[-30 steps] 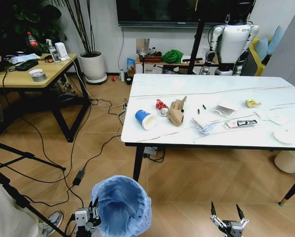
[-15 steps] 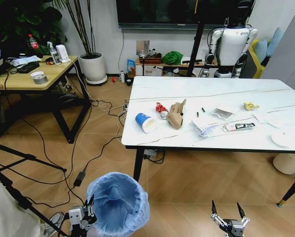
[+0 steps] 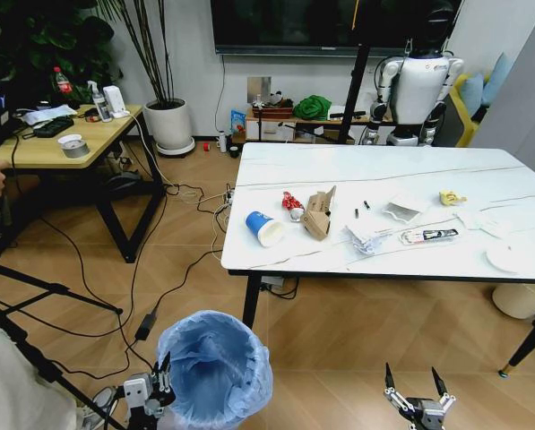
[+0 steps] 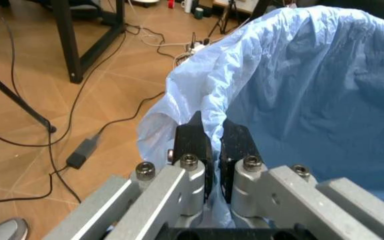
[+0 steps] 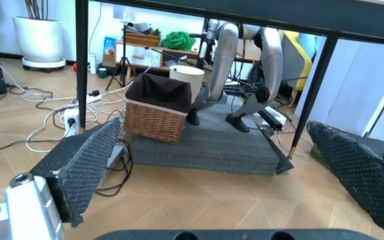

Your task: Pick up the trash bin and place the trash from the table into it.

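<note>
My head cam: high, angled down over table (image 3: 383, 260). Left wrist cam: tight on trash bin (image 4: 299, 100) rim, shared with head. Right wrist cam: floor-low, facing under table.

Even, bright indoor light filling my head view; white table (image 3: 518, 193) top reflecting softly, no hard glare. Faint shadow lying on floor under it. Straight lines bowing slightly toward frame edges. In my left wrist view, near fingers (image 4: 193, 142) rendering soft. In my right wrist view, table underside appearing dark against bright wall.
</note>
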### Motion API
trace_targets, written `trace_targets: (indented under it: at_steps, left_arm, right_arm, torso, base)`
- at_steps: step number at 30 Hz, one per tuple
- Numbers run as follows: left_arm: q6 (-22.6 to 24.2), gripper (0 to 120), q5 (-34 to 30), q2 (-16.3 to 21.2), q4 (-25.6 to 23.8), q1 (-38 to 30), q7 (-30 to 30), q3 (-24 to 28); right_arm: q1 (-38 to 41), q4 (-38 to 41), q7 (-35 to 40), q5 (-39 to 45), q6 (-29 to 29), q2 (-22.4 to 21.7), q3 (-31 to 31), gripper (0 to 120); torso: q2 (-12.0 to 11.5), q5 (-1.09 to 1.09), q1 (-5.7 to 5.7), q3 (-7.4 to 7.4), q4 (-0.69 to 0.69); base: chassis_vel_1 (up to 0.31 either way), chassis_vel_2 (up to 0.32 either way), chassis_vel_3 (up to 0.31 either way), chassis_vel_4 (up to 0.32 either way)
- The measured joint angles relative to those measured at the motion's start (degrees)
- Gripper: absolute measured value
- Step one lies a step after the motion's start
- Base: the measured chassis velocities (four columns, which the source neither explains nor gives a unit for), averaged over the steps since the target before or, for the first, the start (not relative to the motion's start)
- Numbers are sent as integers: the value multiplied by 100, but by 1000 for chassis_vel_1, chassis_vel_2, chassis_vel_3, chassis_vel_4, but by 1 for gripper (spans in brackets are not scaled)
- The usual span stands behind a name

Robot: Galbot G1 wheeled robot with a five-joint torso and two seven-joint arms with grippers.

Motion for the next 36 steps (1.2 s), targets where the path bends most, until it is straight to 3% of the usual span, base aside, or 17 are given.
trace_targets:
  at_steps: [36]
  left_arm:
    - [-2,0,-45,-69,63,-18,-83,120]
  right_arm:
    - [-80,87,-7,-30,21,26,-12,100]
  torso:
    - [1126,0,508,618,0]
  base:
    - [0,0,0,0]
